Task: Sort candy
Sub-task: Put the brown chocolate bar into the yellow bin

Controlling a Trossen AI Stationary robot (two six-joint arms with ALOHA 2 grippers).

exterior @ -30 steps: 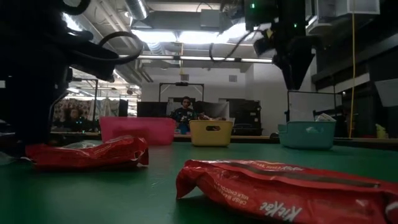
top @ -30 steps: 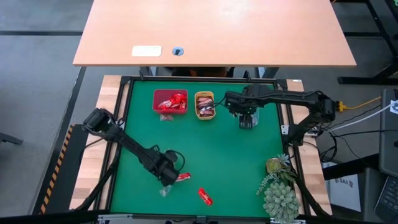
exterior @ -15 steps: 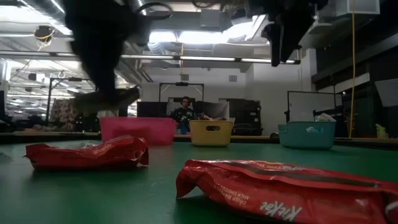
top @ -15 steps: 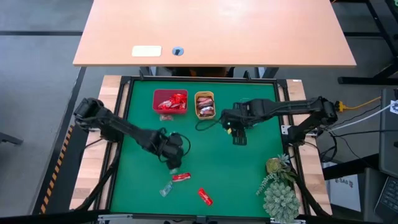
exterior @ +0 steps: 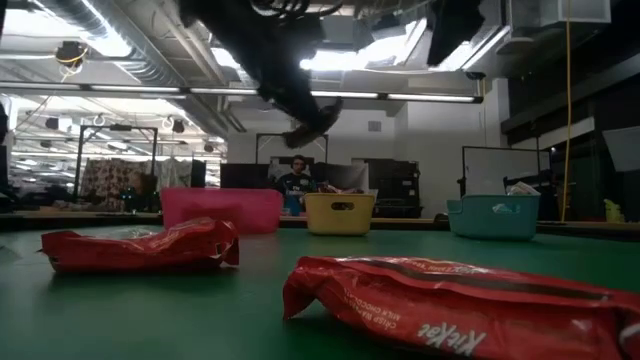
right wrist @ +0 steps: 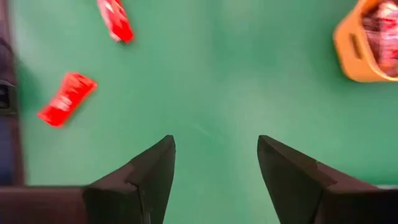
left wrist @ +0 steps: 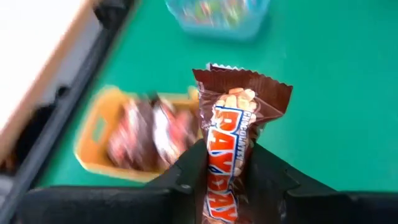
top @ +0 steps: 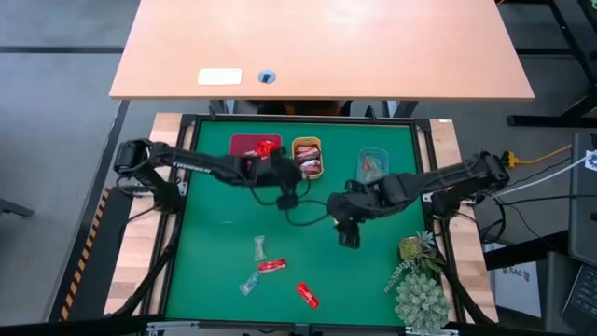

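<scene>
Two shiny red wrapped candies lie closest to the front edge of the green table mat point(top: 308, 252): one long red candy point(top: 307, 295) nearest the front, and a second red candy point(top: 271, 266) just behind it. A small clear candy point(top: 248, 285) sits near them, and another clear greenish candy point(top: 259, 248) lies a bit farther in. My right gripper point(top: 347, 237) hangs over the middle of the mat with its fingers point(right wrist: 140, 180) spread wide apart and nothing between them. Farther back, my left gripper point(top: 285, 198) is up in the air, near the small orange plastic tray point(top: 307, 157), and it is pinched tight on a brown-and-white wrapped candy bar point(left wrist: 231, 162) that sticks out past my fingers. That orange tray already has dark brown bars inside. Just beside it is the red plastic tray point(top: 255, 153) with red candies in it. Off toward my right side, at the back, is the teal plastic tray point(top: 372, 162) with pale candies inside. A spiky green fake plant point(top: 418, 297) sits in the front corner on my right.
</scene>
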